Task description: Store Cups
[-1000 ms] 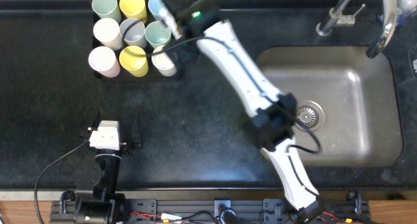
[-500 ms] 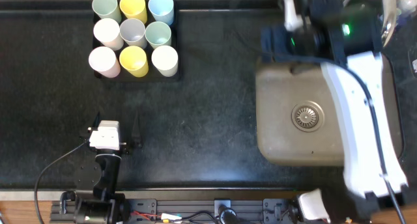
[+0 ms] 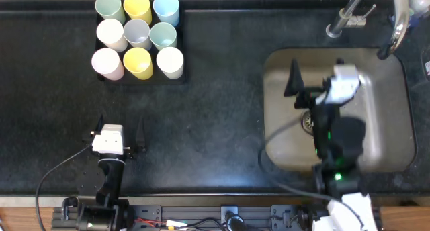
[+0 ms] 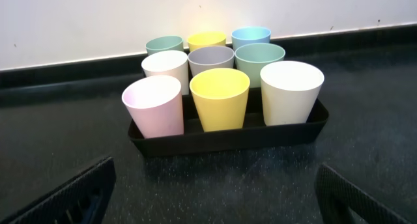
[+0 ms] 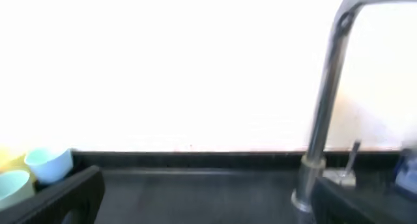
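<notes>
1. Top view: all nine cups (image 3: pixel 138 35) stand in the tray (image 4: pixel 221 142), well apart from my grippers
2. My right gripper (image 5: pixel 208 193), above the sink (image 3: pixel 383 123), and my left gripper (image 4: pixel 215 185) are both spread, empty
3. I think a low swing could hit the faucet (image 3: pixel 349 13)

Nine pastel cups (image 3: pixel 137 34) stand upright, mouths up, in three rows of three inside the black tray (image 4: pixel 228 138).

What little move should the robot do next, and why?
Probably just settle the open, empty right gripper down to rest, I'd guess: nine pastel plastic cups already stand in the black rectangular tray, filling every spot.
</notes>
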You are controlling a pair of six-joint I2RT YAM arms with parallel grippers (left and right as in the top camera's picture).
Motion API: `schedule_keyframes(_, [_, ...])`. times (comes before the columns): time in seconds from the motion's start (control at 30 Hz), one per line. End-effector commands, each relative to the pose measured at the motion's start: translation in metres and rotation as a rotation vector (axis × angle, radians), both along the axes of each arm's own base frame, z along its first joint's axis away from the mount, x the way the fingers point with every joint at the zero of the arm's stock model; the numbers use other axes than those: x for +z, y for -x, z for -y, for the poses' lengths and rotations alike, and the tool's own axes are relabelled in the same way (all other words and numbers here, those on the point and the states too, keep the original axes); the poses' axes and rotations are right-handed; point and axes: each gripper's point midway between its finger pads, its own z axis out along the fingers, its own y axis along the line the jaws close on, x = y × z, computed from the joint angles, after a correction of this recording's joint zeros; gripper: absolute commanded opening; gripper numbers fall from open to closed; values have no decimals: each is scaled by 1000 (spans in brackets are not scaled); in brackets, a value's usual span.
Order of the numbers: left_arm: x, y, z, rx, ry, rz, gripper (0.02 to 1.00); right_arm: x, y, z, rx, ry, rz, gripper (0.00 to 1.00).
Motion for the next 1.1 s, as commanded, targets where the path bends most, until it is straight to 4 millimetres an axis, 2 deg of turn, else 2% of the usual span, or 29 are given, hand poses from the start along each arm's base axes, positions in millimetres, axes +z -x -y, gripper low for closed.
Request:
schedule_keyframes(0.03, [1, 0, 0, -6, -17, 9, 998, -54, 15, 5, -17, 47, -65, 998])
schedule_keyframes(0.13, [1, 0, 0, -6, -17, 9, 998, -83, 22, 7, -16, 55, -113, 996])
schedule_keyframes(0.23, [1, 0, 0, -7, -17, 9, 998, -102, 27, 7, -15, 61, -142, 998])
schedule_keyframes(0.33, [1, 0, 0, -6, -17, 9, 998, -105, 29, 11, -26, 59, -139, 996])
schedule_keyframes(0.43, [1, 0, 0, -6, -17, 9, 998, -95, 33, 31, -93, 50, -109, 996])
schedule_keyframes(0.53, [1, 0, 0, -6, -17, 9, 998, -97, 41, 49, -154, 46, -103, 998])
schedule_keyframes(0.6, [1, 0, 0, -6, -17, 9, 998, -102, 46, 51, -163, 45, -91, 998])
schedule_keyframes(0.8, [1, 0, 0, -6, -17, 9, 998, -149, 65, 51, -160, 60, -252, 998])
schedule_keyframes(0.83, [1, 0, 0, -7, -17, 9, 998, -150, 67, 51, -155, 60, -256, 998])
schedule_keyframes(1.1, [1, 0, 0, -6, -17, 9, 998, -110, 72, 48, -140, 44, -87, 996])
